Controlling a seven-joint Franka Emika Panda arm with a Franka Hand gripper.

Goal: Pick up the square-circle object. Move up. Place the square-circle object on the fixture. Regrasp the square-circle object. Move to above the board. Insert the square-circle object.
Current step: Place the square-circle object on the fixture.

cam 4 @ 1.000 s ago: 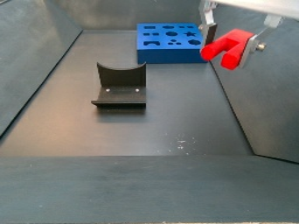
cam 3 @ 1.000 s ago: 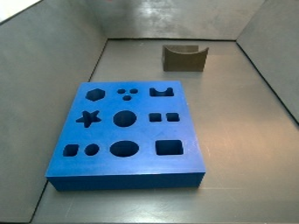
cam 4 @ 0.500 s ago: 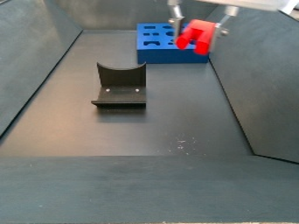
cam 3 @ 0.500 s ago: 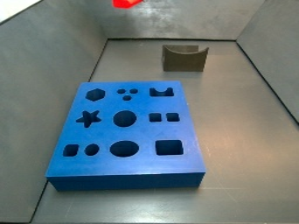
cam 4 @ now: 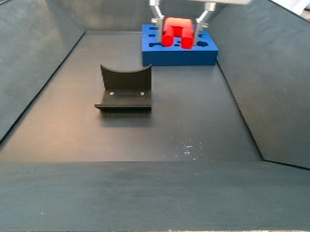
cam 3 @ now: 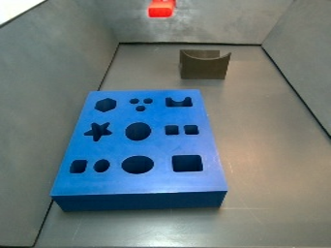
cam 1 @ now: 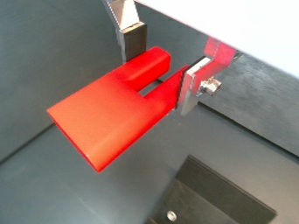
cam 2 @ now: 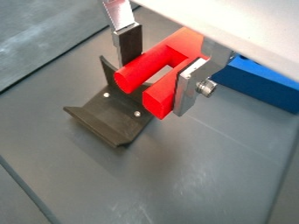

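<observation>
Hanging well clear of the floor, the gripper (cam 2: 155, 74) was clamped on the square-circle object (cam 2: 162, 77), its silver fingers (cam 2: 193, 85) pressing the red block from both sides; I judged the height was kept so the piece would pass over everything on its way to the fixture (cam 2: 111, 122). In a wrist view the fixture sat below and to one side of the block, at about 7 o'clock from it, with its notch turned upward to receive the piece, so the placing step looked close but not yet done. The board (cam 4: 179, 45) lay at the far end of the floor in a side view, at about 1 o'clock from the fixture (cam 4: 123, 89), untouched. The object (cam 1: 114, 111) was bright red, glossy plastic, a squarish body with a slot splitting one end into two parallel prongs.
</observation>
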